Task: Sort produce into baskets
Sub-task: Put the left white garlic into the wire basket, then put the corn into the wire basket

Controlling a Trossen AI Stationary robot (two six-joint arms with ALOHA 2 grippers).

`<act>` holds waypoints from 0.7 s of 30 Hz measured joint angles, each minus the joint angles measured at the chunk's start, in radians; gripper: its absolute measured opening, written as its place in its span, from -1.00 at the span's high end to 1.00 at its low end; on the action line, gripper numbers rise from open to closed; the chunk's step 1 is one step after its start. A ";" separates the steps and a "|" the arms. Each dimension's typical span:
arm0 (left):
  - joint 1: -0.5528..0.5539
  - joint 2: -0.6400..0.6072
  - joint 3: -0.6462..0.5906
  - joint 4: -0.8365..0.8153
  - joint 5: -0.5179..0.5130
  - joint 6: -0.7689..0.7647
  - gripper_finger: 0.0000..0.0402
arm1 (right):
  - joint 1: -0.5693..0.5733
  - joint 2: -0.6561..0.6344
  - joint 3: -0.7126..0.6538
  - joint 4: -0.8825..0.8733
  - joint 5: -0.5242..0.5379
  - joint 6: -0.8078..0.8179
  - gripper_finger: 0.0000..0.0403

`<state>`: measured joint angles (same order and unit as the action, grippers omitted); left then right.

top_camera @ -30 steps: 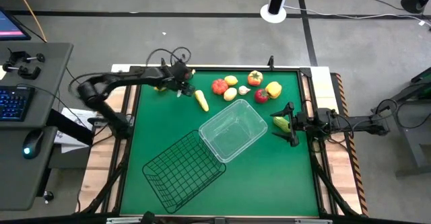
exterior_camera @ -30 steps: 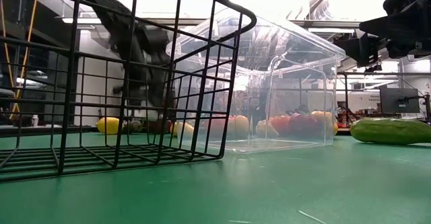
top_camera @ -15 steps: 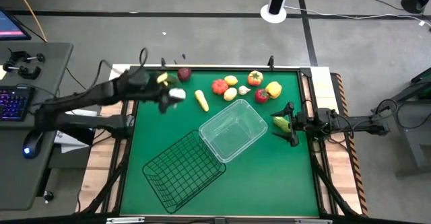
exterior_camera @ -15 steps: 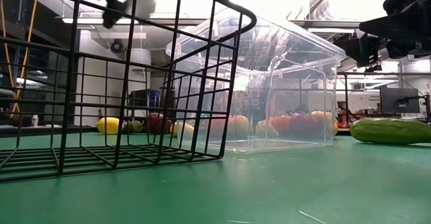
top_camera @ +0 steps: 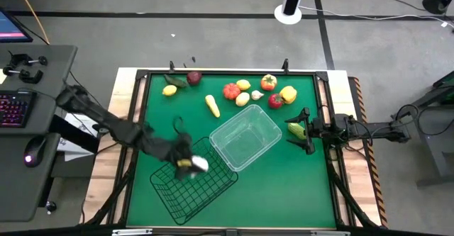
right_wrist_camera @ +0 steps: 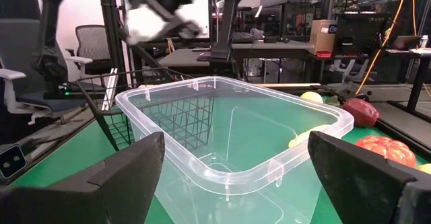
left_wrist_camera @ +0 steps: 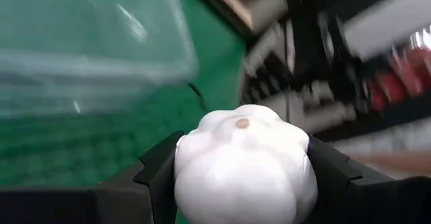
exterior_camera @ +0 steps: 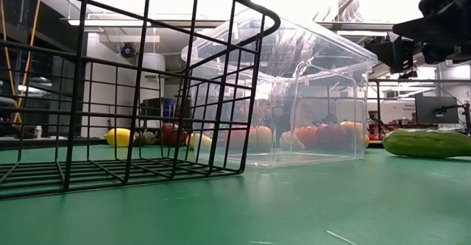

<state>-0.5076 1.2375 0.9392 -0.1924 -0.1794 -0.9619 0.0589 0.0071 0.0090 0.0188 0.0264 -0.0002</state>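
My left gripper (top_camera: 190, 164) is shut on a white garlic bulb (left_wrist_camera: 242, 167) and hangs above the black wire basket (top_camera: 195, 181); it also shows far off in the right wrist view (right_wrist_camera: 153, 17). The clear plastic basket (top_camera: 246, 137) stands right of the wire one. My right gripper (top_camera: 303, 131) is open and empty above a green cucumber (top_camera: 294, 130) that lies on the table at the right edge. The other produce lies along the far edge: a lemon (top_camera: 169, 90), a yellow corn (top_camera: 212, 105), a red tomato (top_camera: 231, 91), a yellow pepper (top_camera: 287, 93). My left gripper pinches the garlic bulb by its two opposite sides (left_wrist_camera: 190, 167) between its two fingers (left_wrist_camera: 156, 175). The bulb's tip faces the wrist camera. The bulb is lifted clear, above the wire basket's open top.
The two baskets stand slantwise in the table's middle, side by side. A dark red fruit (top_camera: 194, 77) and a green piece (top_camera: 176, 81) lie at the far left. Free green table surface (top_camera: 284, 186) lies toward the near right. Desks and chairs stand beyond the table.
My left gripper has risen from the produce at the far left with the white garlic bulb shut between its fingers, and has swung fast toward the near edge until it hangs over the wire basket. The garlic is lifted clear. My right arm has kept still.
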 joint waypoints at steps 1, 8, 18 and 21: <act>-0.014 0.042 0.034 -0.014 0.030 0.004 -0.03 | 0.000 0.000 0.000 0.000 0.000 0.000 -0.79; -0.004 0.232 0.228 -0.399 0.144 0.055 -0.51 | 0.000 0.000 0.000 0.000 0.000 0.000 -0.79; 0.197 0.170 0.260 -0.734 0.064 0.053 -0.61 | 0.000 0.000 0.000 0.000 0.000 0.000 -0.79; 0.335 0.094 0.283 -0.826 -0.118 0.003 -0.58 | 0.000 0.000 0.000 0.000 0.000 0.000 -0.79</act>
<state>-0.1725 1.3319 1.2223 -1.0187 -0.2977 -0.9588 0.0588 0.0074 0.0086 0.0186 0.0264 0.0001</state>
